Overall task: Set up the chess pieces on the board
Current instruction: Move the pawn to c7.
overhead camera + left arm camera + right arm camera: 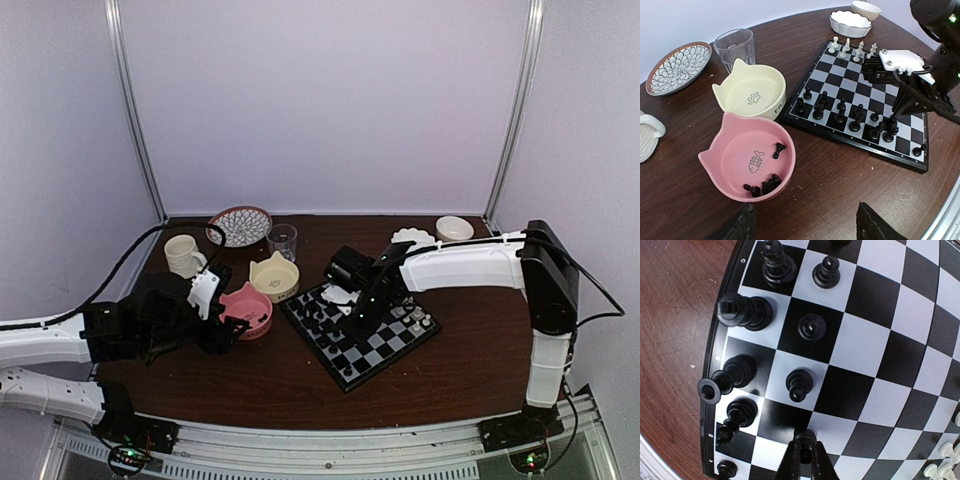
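Chessman (804, 436) pinched between closed right fingers (790, 466), over board (865, 342); left fingers (740, 227) parted, empty.

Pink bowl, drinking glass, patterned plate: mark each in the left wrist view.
Pink bowl (737, 150), left wrist view, bare floor beside the fish drawing.
Drinking glass (735, 50), left wrist view, its side wall.
Patterned plate (679, 67), left wrist view, its centre.
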